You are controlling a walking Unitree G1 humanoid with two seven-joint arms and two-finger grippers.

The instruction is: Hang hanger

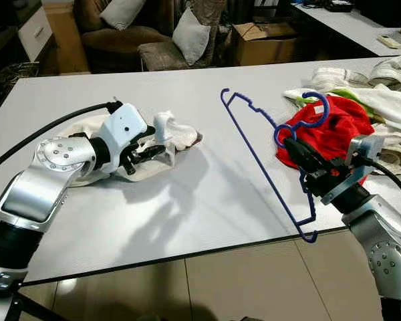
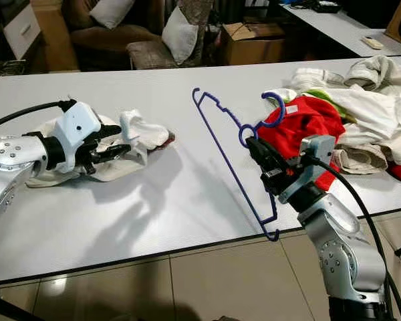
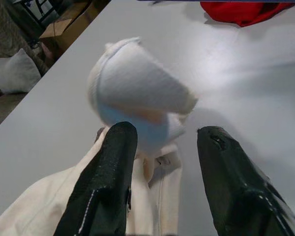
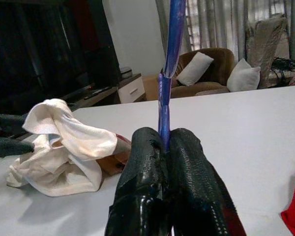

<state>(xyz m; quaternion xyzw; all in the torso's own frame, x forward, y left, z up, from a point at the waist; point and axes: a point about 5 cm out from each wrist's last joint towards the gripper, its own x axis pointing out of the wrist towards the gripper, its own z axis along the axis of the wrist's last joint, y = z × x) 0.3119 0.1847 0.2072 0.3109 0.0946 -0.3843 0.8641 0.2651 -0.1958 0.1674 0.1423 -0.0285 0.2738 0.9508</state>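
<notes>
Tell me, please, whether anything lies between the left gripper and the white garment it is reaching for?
Nothing visible does. The left gripper sits with its fingers open right at the white garment on the table. The blue hanger is apart, clamped in the right gripper.

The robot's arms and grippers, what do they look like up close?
Both arms are silver metal with round, bolted joint housings. The left gripper has a white casing with a small dark dot behind its two long black fingers. The right gripper has textured black fingers, a grey bracket and red detailing. A black cable trails from each wrist.
</notes>
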